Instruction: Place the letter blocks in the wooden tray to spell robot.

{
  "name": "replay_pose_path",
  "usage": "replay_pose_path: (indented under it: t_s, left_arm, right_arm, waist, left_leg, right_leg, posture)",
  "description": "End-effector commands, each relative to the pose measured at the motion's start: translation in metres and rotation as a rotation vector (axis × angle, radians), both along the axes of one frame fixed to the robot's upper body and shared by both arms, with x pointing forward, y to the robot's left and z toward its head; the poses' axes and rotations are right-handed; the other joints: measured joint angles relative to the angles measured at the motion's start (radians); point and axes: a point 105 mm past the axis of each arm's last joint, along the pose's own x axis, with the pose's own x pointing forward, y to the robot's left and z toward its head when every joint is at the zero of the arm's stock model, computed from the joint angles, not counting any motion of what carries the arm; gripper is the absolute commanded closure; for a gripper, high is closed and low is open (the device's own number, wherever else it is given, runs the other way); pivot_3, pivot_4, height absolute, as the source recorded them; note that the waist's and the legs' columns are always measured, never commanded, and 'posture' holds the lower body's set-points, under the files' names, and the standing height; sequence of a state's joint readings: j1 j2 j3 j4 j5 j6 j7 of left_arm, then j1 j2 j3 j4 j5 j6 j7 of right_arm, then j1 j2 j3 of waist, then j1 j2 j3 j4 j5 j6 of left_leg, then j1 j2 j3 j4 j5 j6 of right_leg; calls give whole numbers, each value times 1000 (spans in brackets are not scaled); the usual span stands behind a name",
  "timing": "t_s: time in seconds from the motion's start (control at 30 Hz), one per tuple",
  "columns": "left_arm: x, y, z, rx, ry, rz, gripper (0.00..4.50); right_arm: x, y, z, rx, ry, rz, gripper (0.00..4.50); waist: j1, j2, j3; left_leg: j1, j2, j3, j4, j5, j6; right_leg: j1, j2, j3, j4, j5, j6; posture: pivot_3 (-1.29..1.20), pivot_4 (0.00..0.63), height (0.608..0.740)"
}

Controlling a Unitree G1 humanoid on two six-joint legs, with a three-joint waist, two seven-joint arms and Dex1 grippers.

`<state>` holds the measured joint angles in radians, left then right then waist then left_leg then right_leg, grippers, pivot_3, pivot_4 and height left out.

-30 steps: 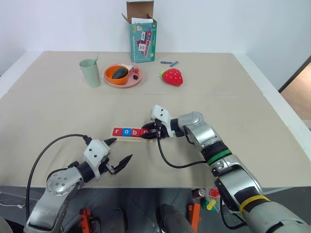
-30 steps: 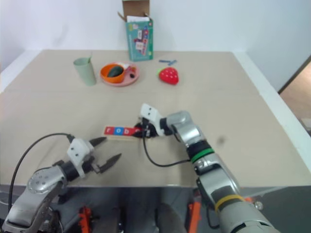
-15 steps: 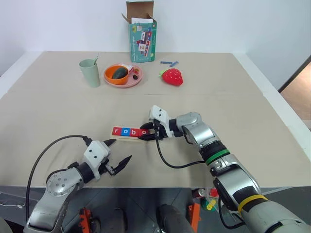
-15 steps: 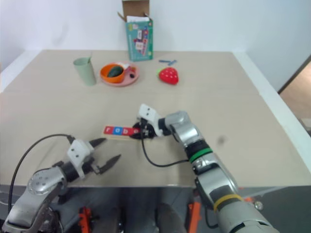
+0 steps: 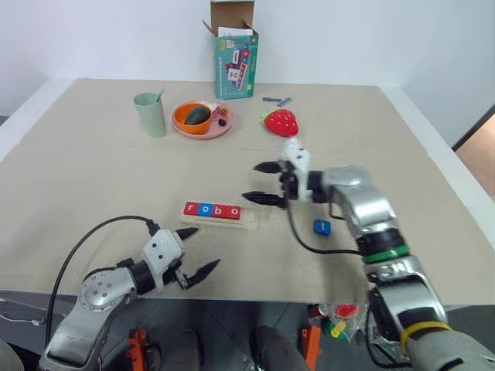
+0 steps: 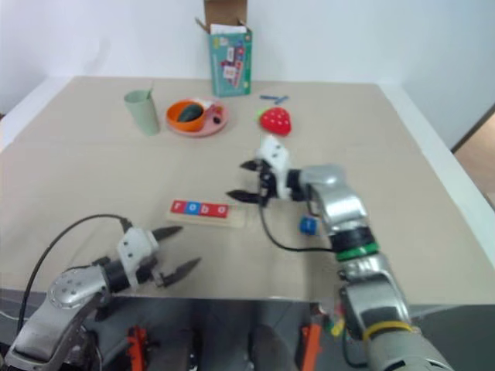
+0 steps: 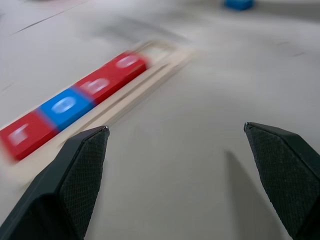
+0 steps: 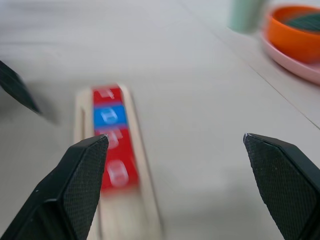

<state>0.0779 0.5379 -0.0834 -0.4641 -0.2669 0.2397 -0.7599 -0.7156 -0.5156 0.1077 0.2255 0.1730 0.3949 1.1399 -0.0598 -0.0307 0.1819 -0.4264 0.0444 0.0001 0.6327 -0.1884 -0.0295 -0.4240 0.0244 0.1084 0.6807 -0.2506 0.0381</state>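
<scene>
While you look down from the head camera, four letter blocks [image 5: 212,209] spell "robo" in the wooden tray [image 5: 249,220] on the desk [image 5: 93,178]; a blue block [image 5: 322,227] lies apart, right of it. Your right gripper [image 5: 264,182] hovers above, jaws wide open. Your left wrist view shows the left gripper [image 7: 175,150] open too, near the tray.
</scene>
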Motion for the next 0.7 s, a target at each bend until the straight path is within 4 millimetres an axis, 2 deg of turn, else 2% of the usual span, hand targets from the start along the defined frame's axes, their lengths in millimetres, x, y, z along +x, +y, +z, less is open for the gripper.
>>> replay_pose_path:
  t_s: [0.03, 0.1, 0.17, 0.57, 0.7]
  left_arm:
    - [-6, -9, 13, -1, -28, -78, 0]
    - [-8, -12, 14, 15, -21, -125, 0]
    - [-9, -15, 15, 23, -16, -160, 0]
    - [-4, -18, 21, 40, -37, -185, 0]
    - [-4, -18, 20, 42, -40, -179, 0]
  right_arm:
    - [-15, -23, -3, -46, 7, 43, 30]
    - [-21, -52, -23, -166, 35, 27, 30]
    - [-22, -71, -32, -204, 60, -17, 30]
    - [-17, -91, -46, -227, 119, -122, 30]
    - [-19, -96, -52, -263, 137, -129, 1172]
  waist:
    - [-2, 0, 0]
    - [-6, 0, 0]
    - [-11, 0, 0]
    - [-23, 0, 0]
    - [-20, 0, 0]
  left_leg:
    - [0, 0, 0, 0, 0, 0]
    - [1, 1, 1, 0, 0, 0]
    - [2, 1, 1, 0, 0, 0]
    - [4, 2, 2, 1, 1, 1]
    - [4, 2, 2, 1, 1, 1]
  right_leg:
    - [0, 0, 0, 0, 0, 0]
    - [0, 1, 1, 0, 1, -1]
    - [0, 2, 1, 1, 1, -1]
    - [1, 4, 3, 1, 3, -2]
    - [1, 4, 3, 1, 3, -1]
  posture:
    - [0, 150, 740]
    - [0, 150, 740]
    - [0, 150, 740]
    - [0, 150, 740]
    - [0, 150, 740]
